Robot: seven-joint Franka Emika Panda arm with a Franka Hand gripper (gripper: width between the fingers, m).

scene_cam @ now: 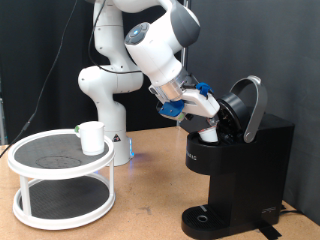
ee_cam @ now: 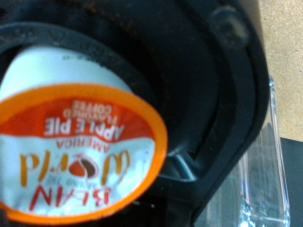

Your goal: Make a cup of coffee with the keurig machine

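Pod (ee_cam: 80, 142) released at keurig machine (scene_cam: 240, 160) open chamber; tilted entry could jam it. Cup (scene_cam: 92, 137) sits well apart.

Lighting and image quality

Exterior view: even, bright indoor light; soft shadows under the white tiered stand (scene_cam: 60, 178); slightly soft focus. Wrist view: close-range blur; pod (ee_cam: 76, 151) lettering soft; keurig machine (ee_cam: 218, 104) interior dark, glare on clear plastic.
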